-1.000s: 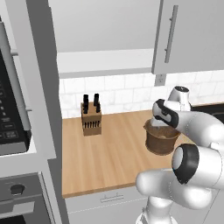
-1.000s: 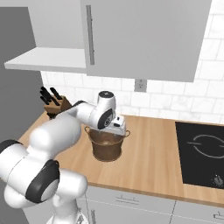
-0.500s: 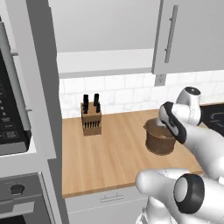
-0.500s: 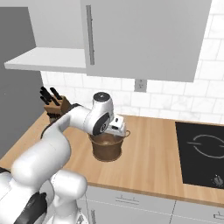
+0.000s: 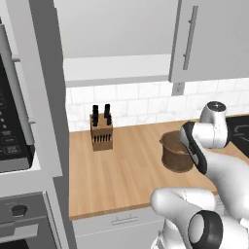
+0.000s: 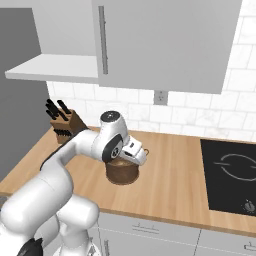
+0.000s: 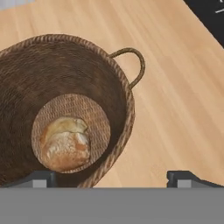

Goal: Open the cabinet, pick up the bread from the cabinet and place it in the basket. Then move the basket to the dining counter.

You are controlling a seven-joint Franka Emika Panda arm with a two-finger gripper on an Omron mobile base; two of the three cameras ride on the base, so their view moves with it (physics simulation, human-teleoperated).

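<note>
Bread (image 7: 64, 144): golden-brown lump on basket (image 7: 117, 83) floor | fingers (image 7: 37, 179): wide, empty

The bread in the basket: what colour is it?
Golden-brown bread, paler on top; clearest in the hand view.

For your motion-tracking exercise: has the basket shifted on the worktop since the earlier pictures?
No. In the left base view the basket sits the same way right of the knife block as a second ago; only the arm has swung around it.

Your arm reaches forward, wrist bent down, gripper (image 7: 111, 179) poised directly above the basket (image 7: 65, 105), jaws spread wide and holding nothing.
</note>
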